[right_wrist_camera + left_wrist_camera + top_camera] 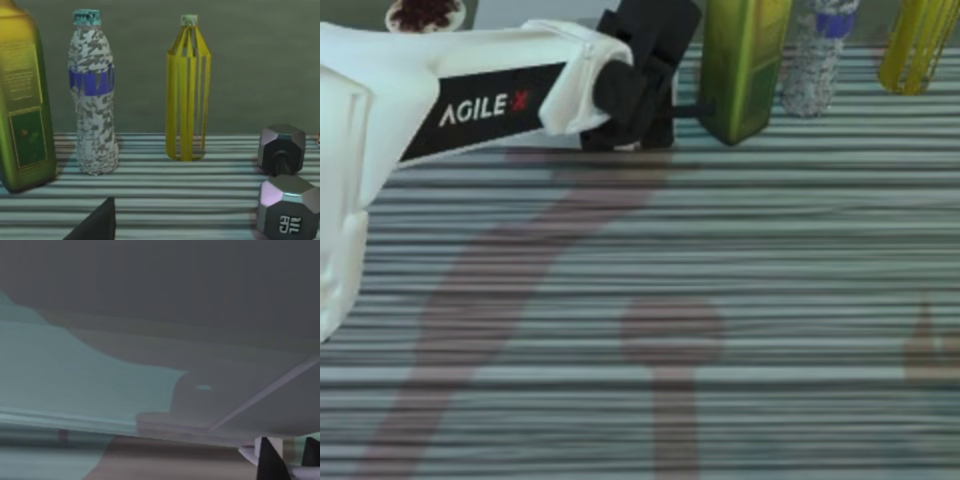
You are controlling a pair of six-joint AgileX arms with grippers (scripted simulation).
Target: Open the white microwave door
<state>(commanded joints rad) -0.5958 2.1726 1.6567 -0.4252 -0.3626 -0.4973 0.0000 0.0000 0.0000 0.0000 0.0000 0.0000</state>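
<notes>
At upper centre of the top view, the left gripper (705,108) reaches beside the green bottle (745,65); jaw state unclear, microwave partly seen there.

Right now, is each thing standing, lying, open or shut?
Green bottle, upright.
Water bottle, upright, capped.
Yellow bottle, upright, capped.
Dumbbell, lying flat.
Door, cannot tell open or shut.
Left gripper, up close to the door.
Right gripper, low, facing the bottles.
</notes>
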